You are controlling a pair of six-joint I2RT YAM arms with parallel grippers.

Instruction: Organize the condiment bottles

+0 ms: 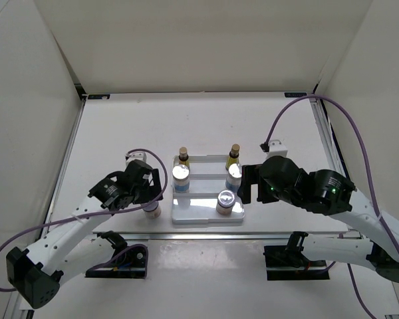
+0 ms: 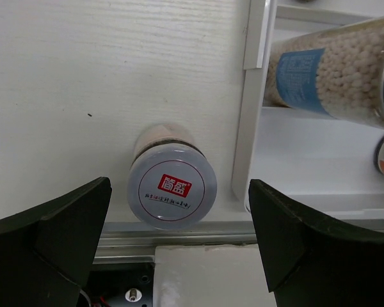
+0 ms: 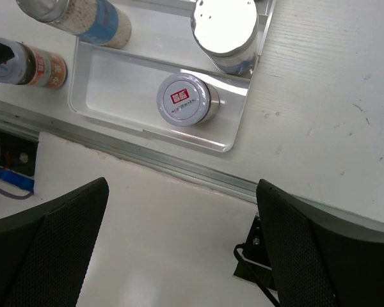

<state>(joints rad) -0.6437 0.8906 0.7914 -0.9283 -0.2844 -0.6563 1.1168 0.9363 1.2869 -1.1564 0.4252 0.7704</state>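
A white stepped tray (image 1: 199, 211) sits on the white table (image 1: 120, 126)

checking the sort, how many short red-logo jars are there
2. The first jar stands on the white tray's front step, right side. The second jar stands on the table just off the tray's left edge. None looks hidden.

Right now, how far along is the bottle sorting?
Done: five on the white tray: amber bottles at back, blue-labelled bottles on the middle step, one jar in front. In hand: open left gripper hovers over the last jar beside the tray. Left: seating it. Right gripper open.
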